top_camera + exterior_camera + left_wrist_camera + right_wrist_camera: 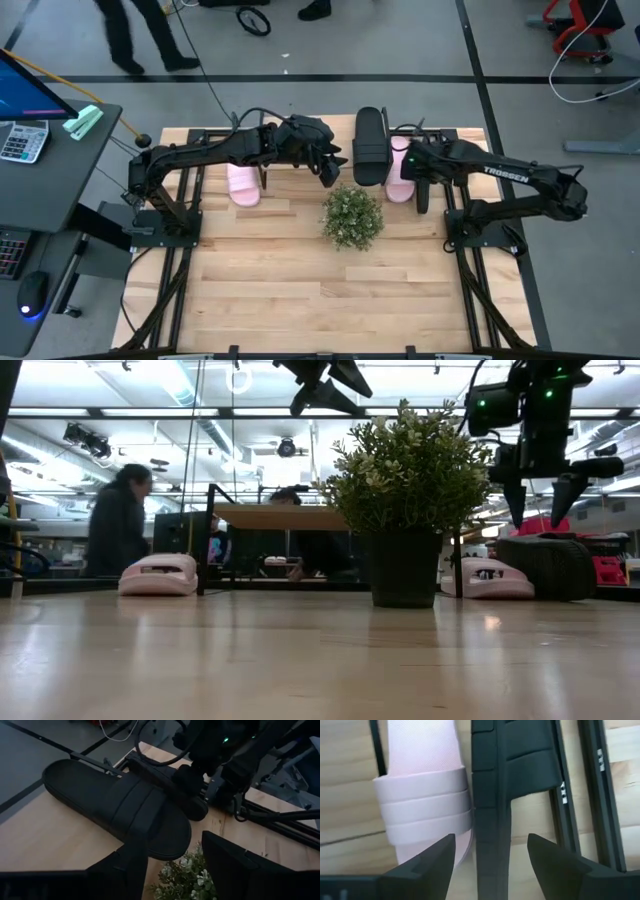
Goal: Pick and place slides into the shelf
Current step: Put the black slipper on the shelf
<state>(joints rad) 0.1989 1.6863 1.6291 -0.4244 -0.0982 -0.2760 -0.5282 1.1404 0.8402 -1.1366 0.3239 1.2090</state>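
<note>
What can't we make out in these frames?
- Shelf: high view, its top board is partly hidden under the left arm and a black slide.
- Second black slide: high view, partly covered by the right arm.
- Right pink slide: high view, partly covered by the right gripper.
- Left gripper: low view, cut off by the top edge.

I'm looking at a robotics lab: taped grey floor [420, 40], ceiling strip lights [90, 372], a desk with monitor [25, 85], people [115, 525] behind the table.

Grey floor [420, 40] with dark lines, a dark desk [50, 170], bright ceiling lights [100, 405].
</note>
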